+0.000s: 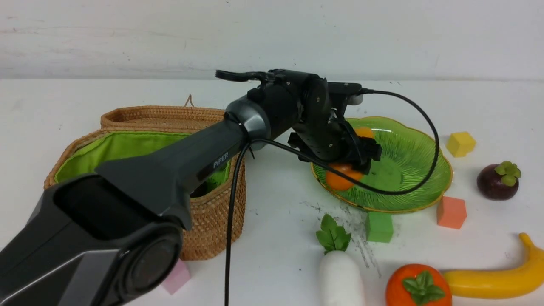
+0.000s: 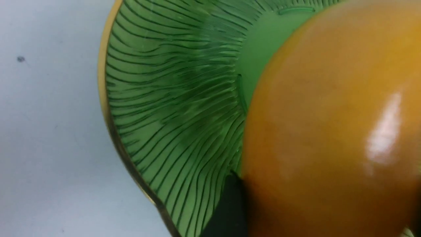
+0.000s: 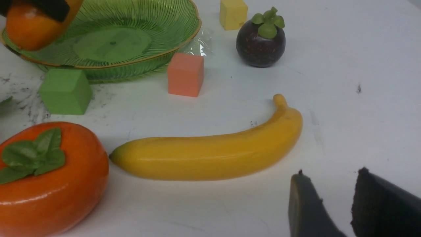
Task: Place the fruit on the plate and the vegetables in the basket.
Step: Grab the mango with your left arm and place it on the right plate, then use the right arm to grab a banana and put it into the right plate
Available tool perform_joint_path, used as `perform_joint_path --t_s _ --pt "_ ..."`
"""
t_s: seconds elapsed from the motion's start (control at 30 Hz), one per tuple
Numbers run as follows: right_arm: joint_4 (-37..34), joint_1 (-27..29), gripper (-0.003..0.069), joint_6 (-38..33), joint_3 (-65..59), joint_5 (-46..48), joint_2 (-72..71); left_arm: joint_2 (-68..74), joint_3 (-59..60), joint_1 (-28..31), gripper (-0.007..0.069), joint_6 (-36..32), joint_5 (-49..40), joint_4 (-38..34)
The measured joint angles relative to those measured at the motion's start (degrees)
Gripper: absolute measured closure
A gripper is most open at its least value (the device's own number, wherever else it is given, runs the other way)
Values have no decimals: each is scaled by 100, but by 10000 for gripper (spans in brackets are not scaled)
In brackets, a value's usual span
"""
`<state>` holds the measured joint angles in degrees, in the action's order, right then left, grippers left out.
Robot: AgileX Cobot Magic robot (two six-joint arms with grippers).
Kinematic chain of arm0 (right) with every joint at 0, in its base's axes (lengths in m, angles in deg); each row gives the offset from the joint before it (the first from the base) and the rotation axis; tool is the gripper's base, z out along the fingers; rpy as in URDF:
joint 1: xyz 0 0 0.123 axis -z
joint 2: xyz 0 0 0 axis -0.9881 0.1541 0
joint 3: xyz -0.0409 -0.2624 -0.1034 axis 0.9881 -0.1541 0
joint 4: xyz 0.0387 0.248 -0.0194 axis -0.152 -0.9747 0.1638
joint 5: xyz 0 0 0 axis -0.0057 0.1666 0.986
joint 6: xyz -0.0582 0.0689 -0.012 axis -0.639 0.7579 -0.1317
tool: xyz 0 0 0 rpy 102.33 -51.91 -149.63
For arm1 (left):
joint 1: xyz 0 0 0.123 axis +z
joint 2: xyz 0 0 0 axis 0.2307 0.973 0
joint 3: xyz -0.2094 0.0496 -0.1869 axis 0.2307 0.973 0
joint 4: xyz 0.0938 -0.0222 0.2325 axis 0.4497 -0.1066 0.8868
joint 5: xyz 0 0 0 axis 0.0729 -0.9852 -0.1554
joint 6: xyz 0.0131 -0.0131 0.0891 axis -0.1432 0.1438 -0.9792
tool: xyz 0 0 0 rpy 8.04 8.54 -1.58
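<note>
The orange-yellow mango [image 1: 340,178] lies between the jaws of my left gripper [image 1: 356,158], low over the left side of the green plate [image 1: 408,170]. In the left wrist view the mango [image 2: 329,131] fills the space between the jaws, and one finger [image 2: 230,204] touches its edge. The basket [image 1: 212,212] stands open at left, partly hidden by my left arm. Persimmon [image 3: 49,177], banana [image 3: 210,154], mangosteen [image 3: 260,41] and white radish [image 1: 340,276] lie on the table. My right gripper [image 3: 331,172] hangs open and empty near the banana.
Foam cubes sit around the plate: yellow [image 1: 460,143], orange [image 1: 451,212] and green [image 1: 379,227]. A pink cube [image 1: 176,278] lies by the basket's front. The left arm's black cable [image 1: 429,127] loops over the plate.
</note>
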<state>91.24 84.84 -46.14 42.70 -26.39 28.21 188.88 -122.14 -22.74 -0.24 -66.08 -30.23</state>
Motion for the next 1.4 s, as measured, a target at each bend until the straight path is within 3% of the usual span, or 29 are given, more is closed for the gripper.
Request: perform_joint_path --t_s 0.37,0.47,0.67,0.77,0.8,0.87,1.07,1.23,1.4 --pt "0 0 416 0 0 0 0 -121 0 0 -8 -67 -361 0" --pt "0 0 416 0 0 0 0 -462 0 0 49 -292 -879 7" --pt "0 0 416 0 0 0 0 -1920 -8 71 326 -331 -2165 347" --pt "0 0 416 0 0 0 0 -2535 -14 142 503 -79 -2371 746" --pt "0 0 416 0 0 0 0 -2621 -7 143 515 -25 -2379 812" --pt "0 0 416 0 0 0 0 -3100 168 216 629 202 -2393 1109" --pt "0 0 416 0 0 0 0 -4466 1323 339 638 483 -2393 1429" --pt "0 0 416 0 0 0 0 -5861 3104 339 638 621 -2393 1481" --pt "0 0 416 0 0 0 0 -7512 5597 339 638 1169 -2382 1475"
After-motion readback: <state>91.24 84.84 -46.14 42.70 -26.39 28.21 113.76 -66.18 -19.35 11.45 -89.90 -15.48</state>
